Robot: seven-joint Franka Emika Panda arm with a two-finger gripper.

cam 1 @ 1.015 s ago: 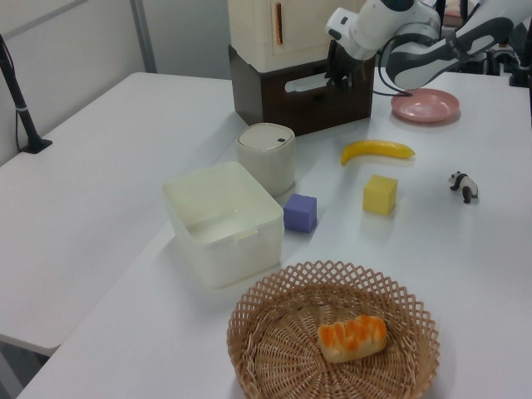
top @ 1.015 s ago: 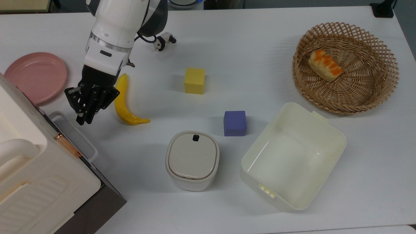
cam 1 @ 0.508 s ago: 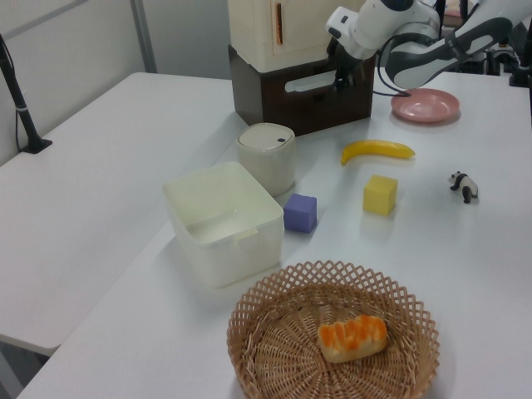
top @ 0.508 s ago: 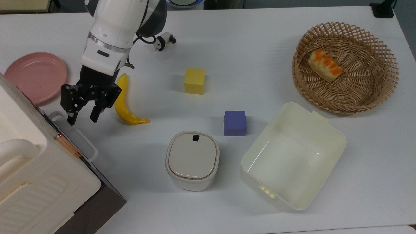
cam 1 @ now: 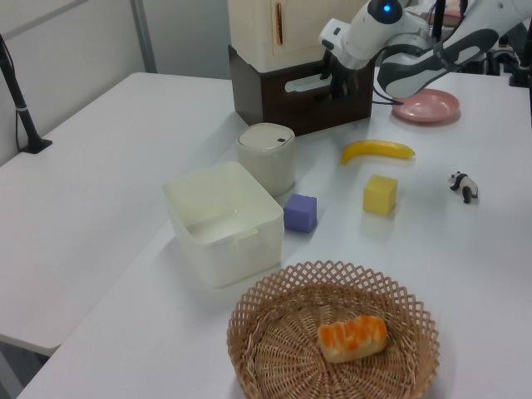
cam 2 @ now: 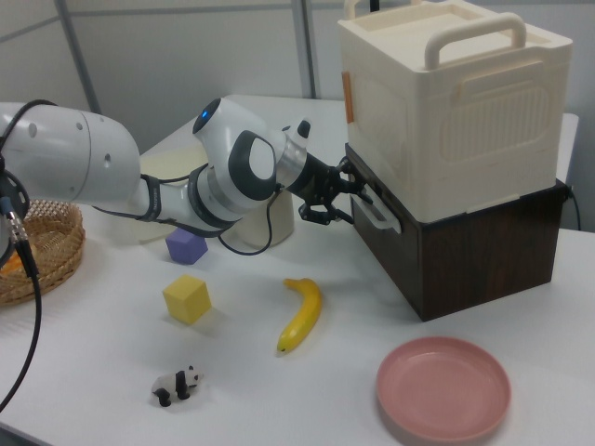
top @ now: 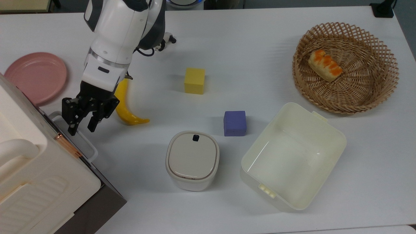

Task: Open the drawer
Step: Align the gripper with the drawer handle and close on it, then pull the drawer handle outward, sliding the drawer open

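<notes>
Drawer [top: 97, 208] sits shut in the dark cabinet base under the cream box, at the tabletop's left edge in the top view; front panel flush. Arm has shifted down and toward the cabinet over the last second. Gripper [top: 81, 127], shut about two seconds ago, has since opened and now hangs with fingers parted, straddling or just above the handle [top: 85, 140]; contact unclear. Likely next: close on the bar, then pull. Banana [top: 125, 107] lies just beside the wrist.
</notes>
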